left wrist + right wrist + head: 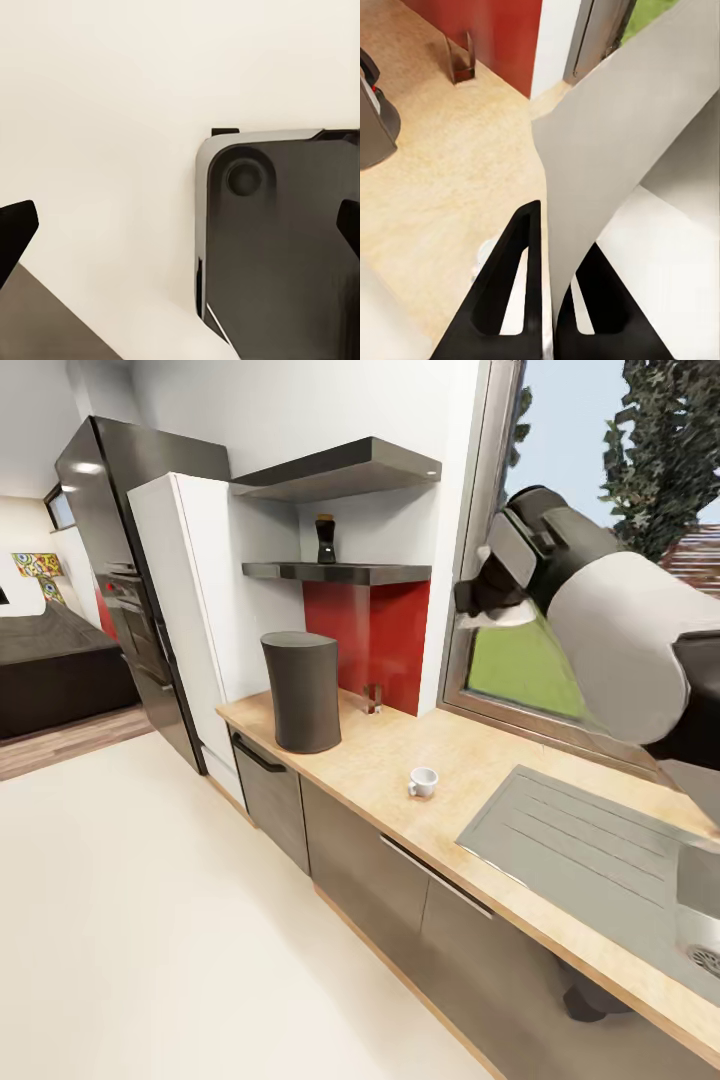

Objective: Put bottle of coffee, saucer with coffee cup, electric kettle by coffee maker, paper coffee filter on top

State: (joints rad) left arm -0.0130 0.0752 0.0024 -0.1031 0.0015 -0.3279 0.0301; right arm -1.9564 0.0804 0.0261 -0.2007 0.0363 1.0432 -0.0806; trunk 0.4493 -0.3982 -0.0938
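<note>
Gripper, right, clamps paper coffee filter.

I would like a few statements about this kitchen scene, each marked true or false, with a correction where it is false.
1. The bottle of coffee stands on the kitchen shelf. True.
2. The coffee cup sits on a saucer. False: it rests directly on the kitchen countertop.
3. The right tool is closed on a white paper coffee filter. True.
4. A paper filter already lies on top of the coffee maker. False: its flat top is bare.
5. The coffee cup stands between the coffee maker and the steel sink. True.
</note>
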